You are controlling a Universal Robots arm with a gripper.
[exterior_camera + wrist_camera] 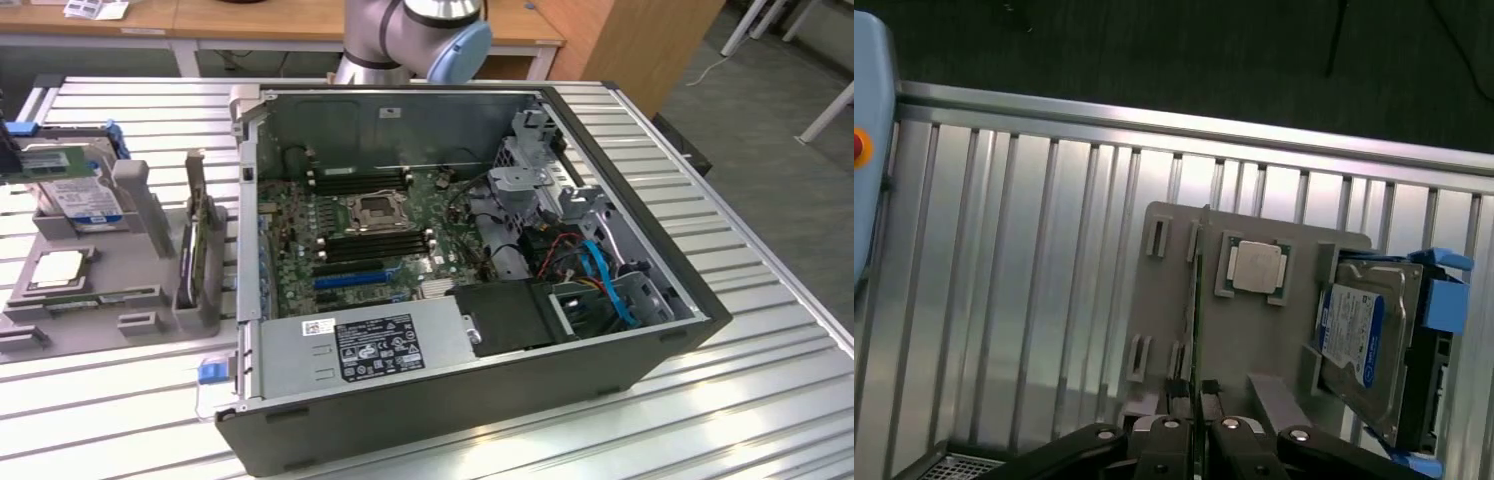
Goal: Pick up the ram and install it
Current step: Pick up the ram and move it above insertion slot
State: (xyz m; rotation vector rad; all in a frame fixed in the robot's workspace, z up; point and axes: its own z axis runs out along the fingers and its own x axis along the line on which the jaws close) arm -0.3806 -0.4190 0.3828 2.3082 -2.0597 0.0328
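Observation:
The ram is a thin green stick held in my gripper above the grey holder with the square silver processor chip. In the exterior view the ram hangs above that holder, at the view's left. My gripper hangs well above the holder. Its fingers stand a narrow slit apart with the ram between them.
An open computer case fills the middle of the slatted metal table, with black memory slots beside the processor socket. A hard drive in a blue caddy and an upright card stand in the holder.

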